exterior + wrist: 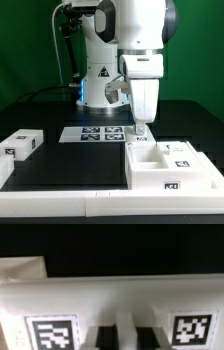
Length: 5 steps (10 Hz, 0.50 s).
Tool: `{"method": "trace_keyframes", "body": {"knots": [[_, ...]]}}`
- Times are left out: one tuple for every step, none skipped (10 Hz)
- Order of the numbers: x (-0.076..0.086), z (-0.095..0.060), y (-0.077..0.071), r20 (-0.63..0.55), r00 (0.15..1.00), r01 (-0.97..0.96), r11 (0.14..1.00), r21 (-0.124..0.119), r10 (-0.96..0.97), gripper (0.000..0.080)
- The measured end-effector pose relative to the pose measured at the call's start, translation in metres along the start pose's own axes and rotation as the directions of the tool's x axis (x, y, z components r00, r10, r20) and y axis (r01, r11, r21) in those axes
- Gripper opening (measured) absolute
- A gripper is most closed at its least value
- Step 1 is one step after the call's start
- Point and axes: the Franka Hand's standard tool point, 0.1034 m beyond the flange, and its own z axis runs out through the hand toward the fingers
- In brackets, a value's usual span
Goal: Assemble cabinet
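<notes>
The cabinet (170, 168) is a large white box with compartments, lying at the exterior view's right front, with a tagged part (180, 151) on it. My gripper (141, 133) points straight down at the cabinet's far left corner. In the wrist view the cabinet's white wall (120, 294) fills the lower part of the frame and carries two tags. My gripper (127, 336) has its dark fingers (105, 336) close together, with a narrow white strip of the cabinet between them. A small white drawer block (22, 143) lies apart at the exterior view's left.
The marker board (95, 133) lies flat behind the cabinet, in front of the robot's base (100, 85). The table's white raised border (60, 205) runs along the front. Another white part (20, 269) shows beyond the cabinet in the wrist view.
</notes>
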Motion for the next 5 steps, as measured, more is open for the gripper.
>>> {"method": "trace_keyframes", "body": {"knots": [[-0.0012,-0.0009,0.0021,0.002,1.0,-0.002,1.0,0.0,0.002,0.0069],[-0.0014,-0.0017,0.0037,0.002,1.0,-0.002,1.0,-0.002,0.002,0.0069],[-0.0013,-0.0017,0.0039,0.002,1.0,-0.002,1.0,-0.002,0.002,0.0069],[-0.0006,-0.0009,0.0026,-0.001,1.0,-0.003,1.0,-0.006,0.003,0.0069],[-0.0008,-0.0007,0.0021,0.0,1.0,-0.003,1.0,-0.004,0.003,0.0069]]}}
